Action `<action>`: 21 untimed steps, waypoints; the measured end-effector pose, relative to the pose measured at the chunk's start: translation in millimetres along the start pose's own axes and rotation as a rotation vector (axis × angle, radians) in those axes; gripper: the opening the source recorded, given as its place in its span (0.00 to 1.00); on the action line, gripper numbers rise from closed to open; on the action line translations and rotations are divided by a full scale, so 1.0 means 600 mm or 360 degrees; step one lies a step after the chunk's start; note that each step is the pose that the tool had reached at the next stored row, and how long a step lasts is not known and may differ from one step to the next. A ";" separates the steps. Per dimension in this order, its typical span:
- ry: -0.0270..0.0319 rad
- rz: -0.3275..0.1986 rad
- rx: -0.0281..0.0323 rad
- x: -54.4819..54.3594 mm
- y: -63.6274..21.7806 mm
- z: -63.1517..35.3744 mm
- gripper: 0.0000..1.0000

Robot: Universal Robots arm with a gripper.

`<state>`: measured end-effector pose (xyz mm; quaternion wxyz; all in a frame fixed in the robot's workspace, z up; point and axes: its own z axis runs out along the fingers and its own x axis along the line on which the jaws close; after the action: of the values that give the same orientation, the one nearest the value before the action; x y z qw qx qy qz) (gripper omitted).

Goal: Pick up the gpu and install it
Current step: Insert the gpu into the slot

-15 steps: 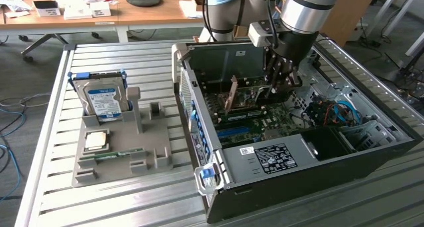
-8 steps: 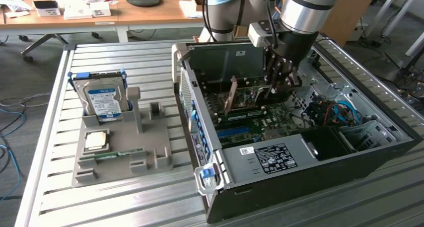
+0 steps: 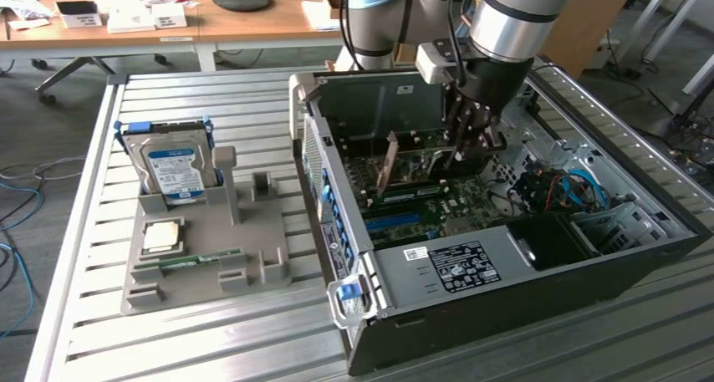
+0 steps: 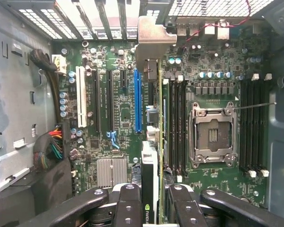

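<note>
The gpu (image 3: 415, 166) is standing on edge inside the open computer case (image 3: 502, 315), and the gripper (image 3: 469, 148) is clasping it from above.

In the wrist view the gpu (image 4: 150, 165) is showing edge-on between the two black fingers (image 4: 130, 203), which are pressing on its two faces, its silvery bracket pointing toward the vented rear wall of the case. It is hanging over the green motherboard (image 4: 123, 113), just beside the blue slot (image 4: 137, 101) and between that slot and the black memory slots (image 4: 175, 123); whether it is touching a slot I cannot tell. The empty processor socket (image 4: 213, 135) is lying beyond those slots. Outside the case, a hard drive (image 3: 173, 165) is standing upright in a grey holder (image 3: 262, 261) on the slatted table (image 3: 223, 340).
</note>
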<state>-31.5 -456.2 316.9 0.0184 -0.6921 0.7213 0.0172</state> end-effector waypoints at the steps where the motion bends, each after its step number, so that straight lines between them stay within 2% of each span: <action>1: -0.00003 -0.0001 0.00015 0.001 0.001 0.001 0.27; 7: -0.00005 -0.0004 0.00129 0.003 0.009 0.008 0.27; 16: -0.00005 -0.0010 0.00149 0.010 0.014 0.016 0.27; 21: -0.00009 -0.0012 0.00163 0.011 0.022 0.021 0.27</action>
<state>-44.9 -461.6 303.8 0.0223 -0.6947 0.7188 0.0137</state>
